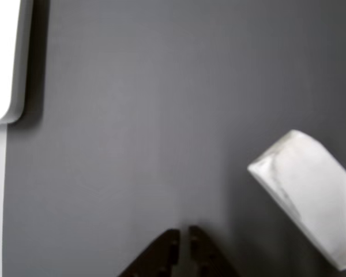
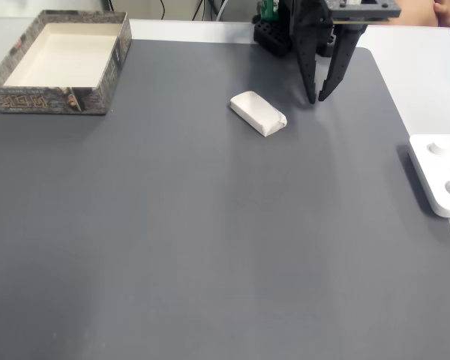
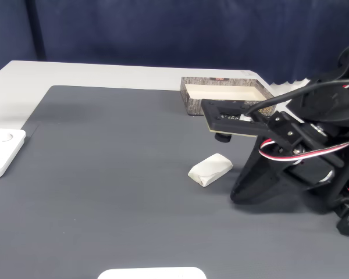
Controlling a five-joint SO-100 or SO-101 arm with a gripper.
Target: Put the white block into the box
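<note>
- A dark blue curtain (image 3: 163, 29) hangs behind a pale tabletop (image 3: 93, 74), and most of that tabletop is covered by a big grey mat (image 2: 210, 247) where everything for this job sits.
- My arm (image 3: 302, 157) is next in size: black, with red and white wires, crouched low at the mat's right side in a fixed view, pointing down at the mat.
- The box (image 2: 60, 60) stands at the far left corner of the mat in a fixed view, open on top, cream inside, with a speckled brown rim. It is well apart from me and from the block.
- A flat white device (image 2: 439, 176) lies at the mat's right edge; it is not my concern.
- The white block (image 2: 259, 112) lies flat on the mat, angled, near my fingers but not touching them. In the other view it sits off to the right (image 1: 311, 196).
- My fingers (image 2: 316, 97) are a little apart at the tips and hold nothing; they hang just above the mat, beside the block.
- To do this step well, I judge I should spread wider than the block, shift sideways until it sits between the tips, turn to cross its narrow side, then lower and close squarely so it cannot twist out.
</note>
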